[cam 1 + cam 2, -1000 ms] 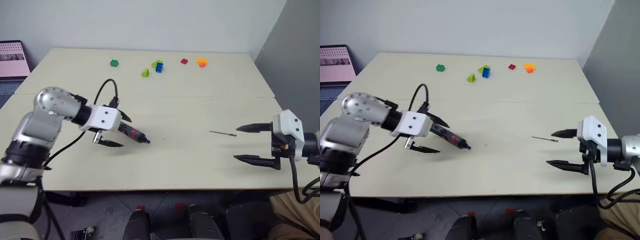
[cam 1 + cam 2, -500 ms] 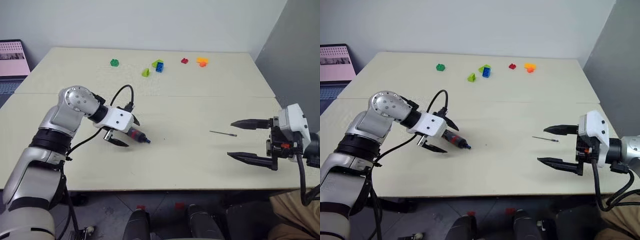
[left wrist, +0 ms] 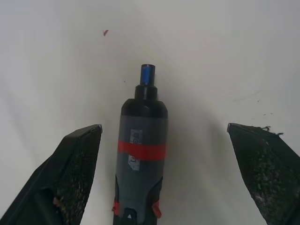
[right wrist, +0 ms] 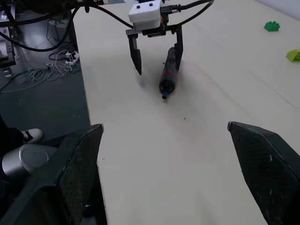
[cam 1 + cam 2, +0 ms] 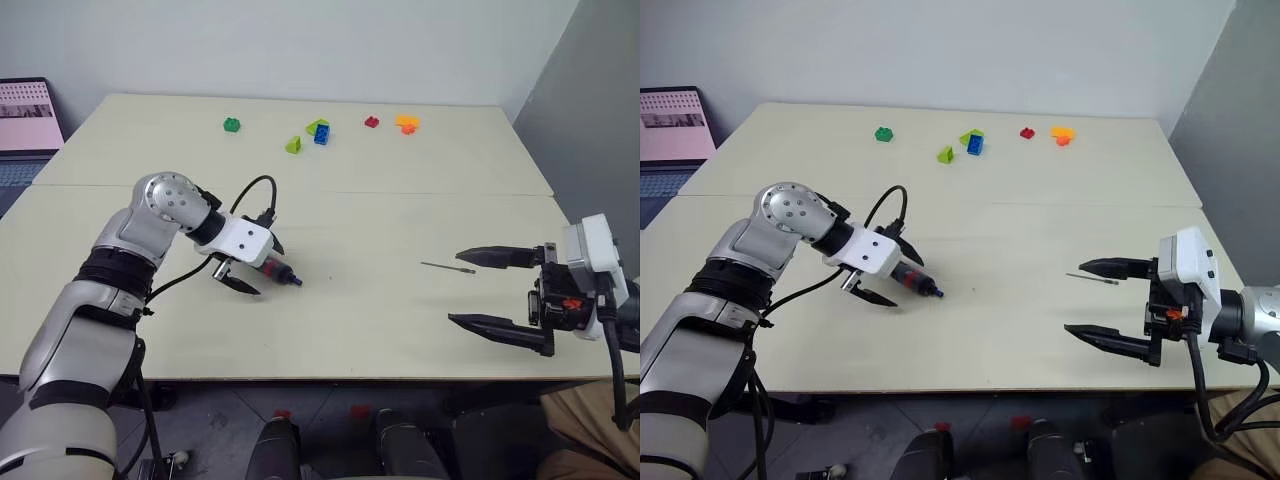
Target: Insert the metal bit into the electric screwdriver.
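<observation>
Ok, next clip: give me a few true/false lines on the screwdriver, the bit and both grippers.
1. The left gripper is open, its fingers on either side of the screwdriver. True.
2. The bit is already in the screwdriver. False: it lies alone on the table, near the right gripper.
3. The right gripper holds the bit. False: it is open and holds nothing.
4. The bricks sit on the table's far side. True.

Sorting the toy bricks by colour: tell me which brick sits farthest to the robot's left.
The dark green brick, alone at the left end of the row; the lime, blue, red and orange bricks all lie further right.
</observation>
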You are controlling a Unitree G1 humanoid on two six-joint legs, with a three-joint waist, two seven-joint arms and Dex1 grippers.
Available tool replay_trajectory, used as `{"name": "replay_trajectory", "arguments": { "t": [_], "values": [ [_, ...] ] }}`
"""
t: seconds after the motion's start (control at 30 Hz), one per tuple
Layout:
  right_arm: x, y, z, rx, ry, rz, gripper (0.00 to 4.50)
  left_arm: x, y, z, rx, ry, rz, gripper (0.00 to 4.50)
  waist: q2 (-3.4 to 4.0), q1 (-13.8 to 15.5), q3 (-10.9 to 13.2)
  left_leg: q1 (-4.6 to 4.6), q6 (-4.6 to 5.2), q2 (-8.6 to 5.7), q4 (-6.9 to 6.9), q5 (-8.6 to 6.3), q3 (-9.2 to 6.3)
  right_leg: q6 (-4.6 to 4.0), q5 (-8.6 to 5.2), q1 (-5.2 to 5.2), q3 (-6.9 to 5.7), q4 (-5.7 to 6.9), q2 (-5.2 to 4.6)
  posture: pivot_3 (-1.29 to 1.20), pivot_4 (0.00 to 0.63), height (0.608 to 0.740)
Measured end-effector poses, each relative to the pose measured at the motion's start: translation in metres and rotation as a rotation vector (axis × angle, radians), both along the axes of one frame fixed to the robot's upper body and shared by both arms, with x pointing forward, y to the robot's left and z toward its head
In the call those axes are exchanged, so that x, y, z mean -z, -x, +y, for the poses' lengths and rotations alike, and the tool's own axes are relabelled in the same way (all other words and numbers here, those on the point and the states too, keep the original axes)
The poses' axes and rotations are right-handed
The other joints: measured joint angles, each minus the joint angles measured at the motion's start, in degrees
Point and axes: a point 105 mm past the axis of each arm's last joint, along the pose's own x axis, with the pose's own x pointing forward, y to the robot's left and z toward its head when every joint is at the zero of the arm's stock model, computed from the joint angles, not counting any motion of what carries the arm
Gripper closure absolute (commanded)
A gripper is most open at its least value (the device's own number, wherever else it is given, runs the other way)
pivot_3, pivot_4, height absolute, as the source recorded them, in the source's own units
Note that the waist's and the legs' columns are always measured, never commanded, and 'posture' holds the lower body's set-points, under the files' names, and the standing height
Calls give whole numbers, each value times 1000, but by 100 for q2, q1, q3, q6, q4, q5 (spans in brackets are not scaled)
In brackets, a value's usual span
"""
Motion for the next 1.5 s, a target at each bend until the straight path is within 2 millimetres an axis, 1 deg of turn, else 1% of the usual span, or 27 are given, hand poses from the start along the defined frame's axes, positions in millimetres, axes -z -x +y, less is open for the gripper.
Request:
{"name": "replay_trajectory", "arguments": {
  "t": [0.07, 0.2, 0.37, 0.57, 0.7, 1.07, 1.3, 1.5],
  "values": [
    [0, 1, 1, 0, 0, -5, 26, -1, -1, -1, 11, -5, -5, 0, 0, 10, 0, 0, 1, 0, 1, 0, 0, -1, 0, 0, 0, 1, 0, 0, 150, 740],
    [1, 3, 2, 3, -7, 5, 26, -3, -6, -9, 37, -25, -22, 0, -1, 42, -1, 0, 2, -1, 3, 2, 0, -2, -1, 1, 0, 1, 0, 0, 150, 740],
    [4, 4, 2, 8, -6, 15, 26, 4, -13, -8, 14, -103, -9, 0, -1, 44, -1, -1, 3, -1, 3, 2, -2, 1, 0, 1, 0, 1, 1, 0, 150, 740],
    [3, 6, 5, 0, -10, 10, 26, 5, -22, -22, -17, -122, 0, 0, -2, 45, -1, -5, 3, -2, 5, 2, -6, 2, 1, 1, -2, 1, 1, 0, 150, 740],
    [6, 10, 6, -8, -7, 24, 26, 11, -25, -32, -32, -115, 15, 0, -2, 45, -1, -7, 3, -2, 4, 2, -12, 6, 3, 1, -7, 2, 2, 0, 150, 740],
    [7, 12, 7, -11, 8, 21, 26, 18, -26, -26, -55, -161, 27, 0, -2, 43, -1, -10, 4, -3, 5, 3, -21, 8, 5, 1, -13, 5, 4, 0, 150, 740],
    [6, 13, 7, -13, 13, 20, 26, 13, -28, -21, -41, -204, 9, 0, -2, 43, -1, -10, 5, -3, 5, 3, -23, 8, 4, 1, -15, 7, 4, 0, 150, 740],
    [5, 12, 7, -14, 24, 16, 26, 15, -26, -20, -33, -216, 24, 0, -2, 43, -1, -10, 5, -3, 6, 4, -26, 8, 5, 1, -16, 12, 4, 0, 150, 740]
  ]
}}
